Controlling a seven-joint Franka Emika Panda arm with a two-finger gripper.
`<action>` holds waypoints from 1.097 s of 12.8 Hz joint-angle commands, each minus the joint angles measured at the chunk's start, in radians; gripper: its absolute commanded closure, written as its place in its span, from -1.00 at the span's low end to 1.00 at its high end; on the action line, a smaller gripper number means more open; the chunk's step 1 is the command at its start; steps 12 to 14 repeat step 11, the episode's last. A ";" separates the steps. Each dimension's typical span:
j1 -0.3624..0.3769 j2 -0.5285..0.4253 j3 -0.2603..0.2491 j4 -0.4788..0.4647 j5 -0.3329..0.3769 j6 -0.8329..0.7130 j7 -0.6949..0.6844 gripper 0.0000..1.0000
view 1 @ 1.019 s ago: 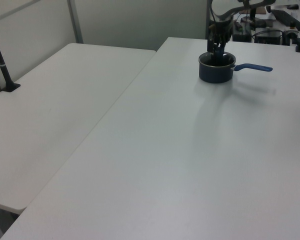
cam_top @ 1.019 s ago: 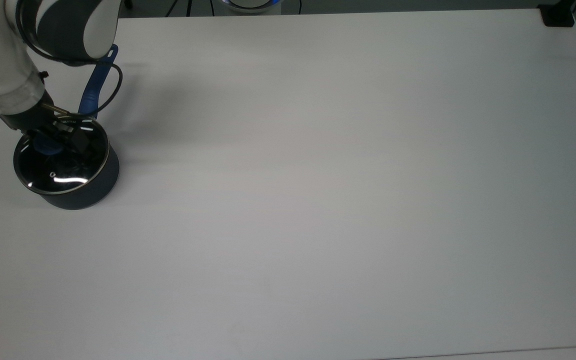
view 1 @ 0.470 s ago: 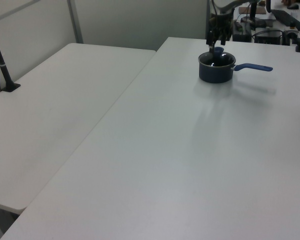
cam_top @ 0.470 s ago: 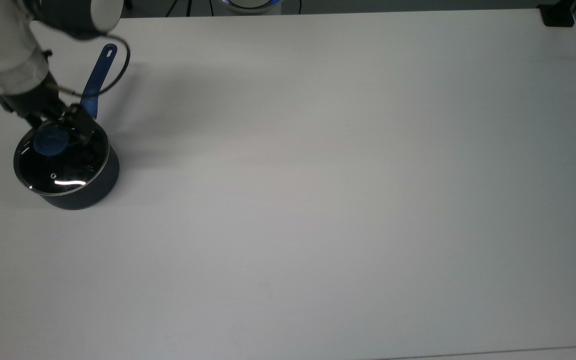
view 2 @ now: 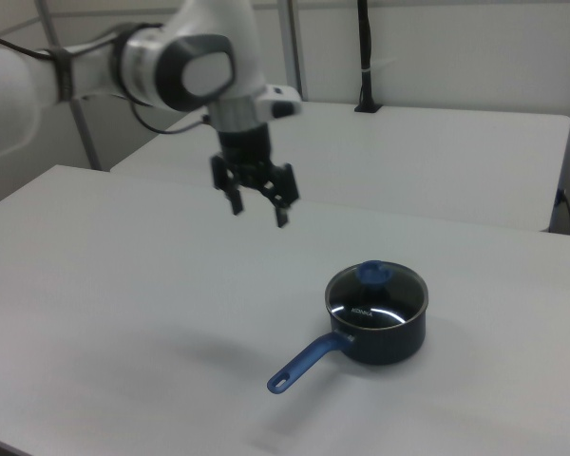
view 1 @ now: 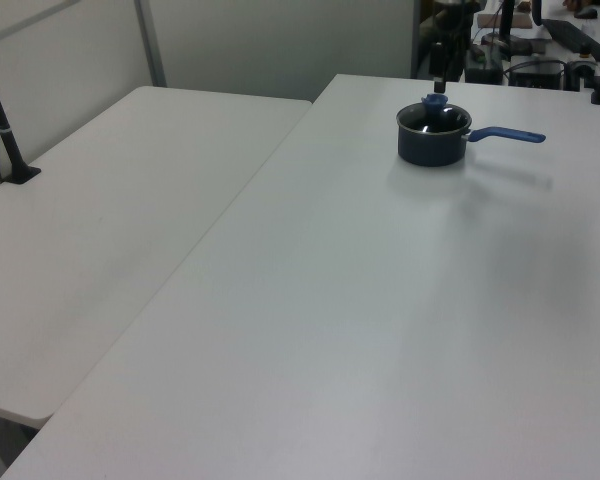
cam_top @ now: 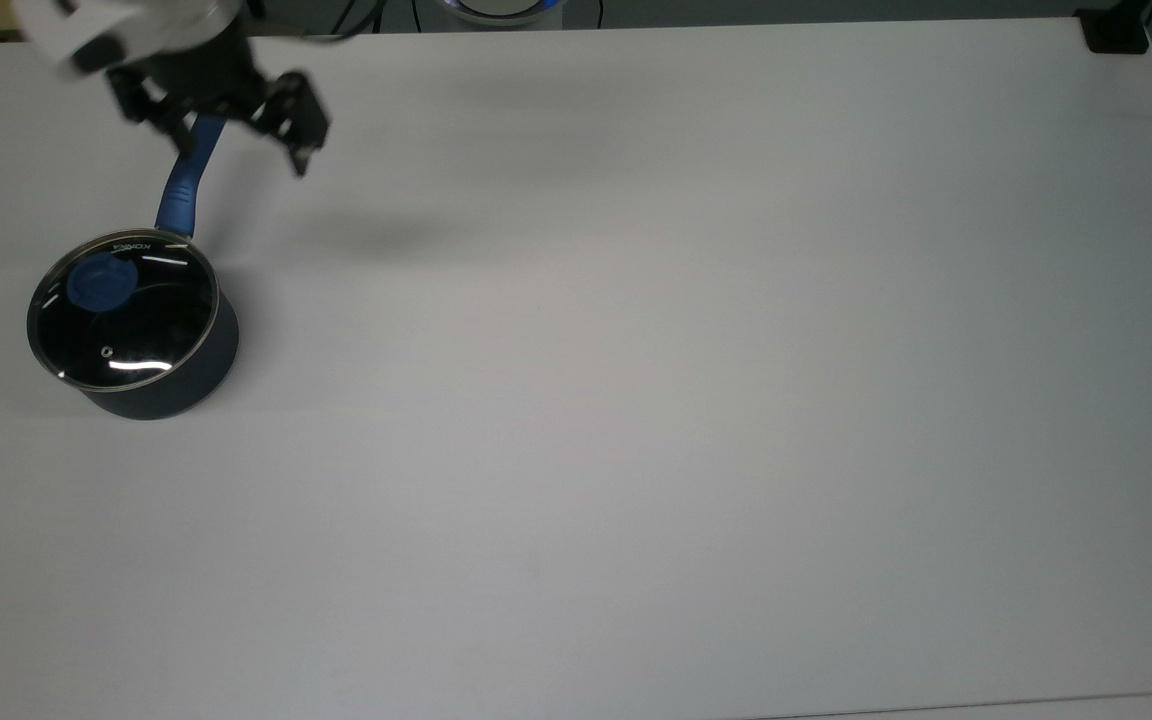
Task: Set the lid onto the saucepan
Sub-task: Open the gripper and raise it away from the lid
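The dark saucepan (cam_top: pixel 161 385) stands near the top view's left edge, and its blue handle (cam_top: pixel 181 195) points toward the far side. The glass lid (cam_top: pixel 126 325) rests flat on its rim, with the blue knob (cam_top: pixel 101 283) free. My gripper (cam_top: pixel 236 135) hangs open and empty, high above the far end of the handle and apart from the lid. In the right view the gripper (view 2: pixel 258 211) floats well above the table, up and to the left of the saucepan (view 2: pixel 385 337) and its lid (view 2: pixel 375 296). The left view shows the saucepan (view 1: pixel 430 145) far back.
The saucepan stands on a wide white table (cam_top: pixel 636 400). A black clamp (cam_top: pixel 1114 30) sits at the table's far right corner in the top view. A second white table (view 1: pixel 110 230) with a black post (view 1: pixel 2 125) adjoins at the left view's left.
My gripper opened and let go of the lid's knob, then rose and moved away toward the top view's upper right, over the handle. The lid stays on the saucepan.
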 commanded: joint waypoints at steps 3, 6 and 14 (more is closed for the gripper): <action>0.048 -0.126 0.035 -0.107 -0.015 -0.021 0.018 -1.00; -0.064 -0.129 0.180 -0.099 -0.017 -0.027 0.023 -1.00; -0.076 -0.134 0.210 -0.082 -0.022 -0.024 0.124 -1.00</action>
